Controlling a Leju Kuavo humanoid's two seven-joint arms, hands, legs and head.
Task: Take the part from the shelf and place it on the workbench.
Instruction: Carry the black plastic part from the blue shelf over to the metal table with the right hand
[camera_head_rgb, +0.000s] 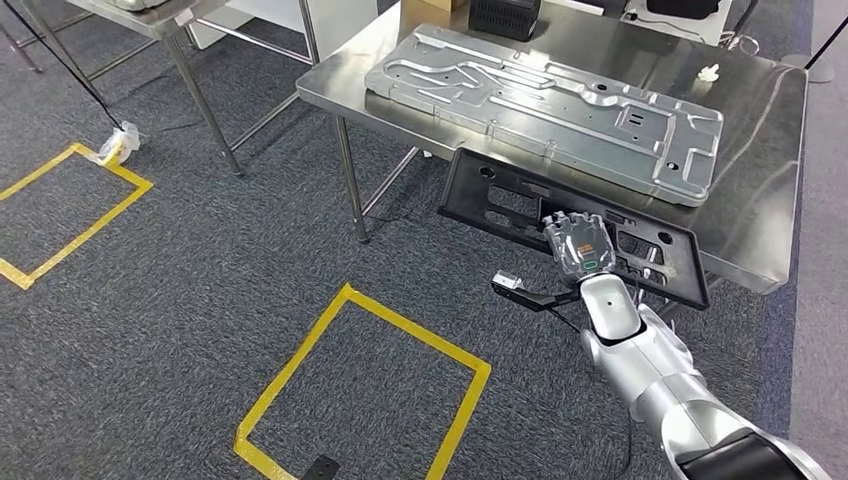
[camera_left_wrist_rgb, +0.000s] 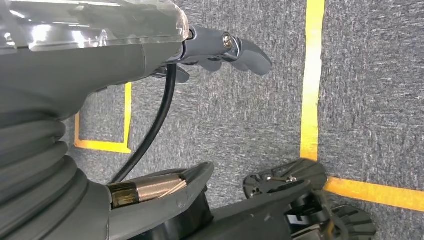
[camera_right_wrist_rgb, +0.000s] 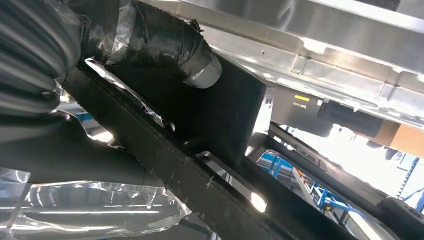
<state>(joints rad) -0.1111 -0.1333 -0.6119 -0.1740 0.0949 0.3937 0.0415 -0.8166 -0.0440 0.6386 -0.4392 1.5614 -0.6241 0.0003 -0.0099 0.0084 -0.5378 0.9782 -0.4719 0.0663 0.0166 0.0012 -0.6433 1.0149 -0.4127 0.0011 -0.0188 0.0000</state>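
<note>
From up high, the right hand (camera_head_rgb: 578, 246) grips the black part (camera_head_rgb: 520, 205), a long flat panel with cut-outs, by its near long edge; the fingers curl over that edge and hide part of the panel behind them. The part is tilted, its far edge at or just above the front rim of the steel workbench (camera_head_rgb: 770, 130), though whether it touches the rim is hard to tell. On the bench top lies a large silver metal plate (camera_head_rgb: 545, 105), with a small white piece (camera_head_rgb: 709, 72) beyond it and a black box (camera_head_rgb: 505, 15) cut off by the picture's edge. Yellow tape squares (camera_head_rgb: 360, 385) mark the grey carpet.

At the left wrist, the left hand (camera_left_wrist_rgb: 210, 52) hangs over the carpet, fingers loosely curled and apart with nothing between them; only some fingers show clearly, the rest being behind the grey cover.

At the right wrist, everything is close and dark: the thumb (camera_right_wrist_rgb: 170, 42) presses on the black part's face, with the bench's metal plate bright beyond it.
</note>
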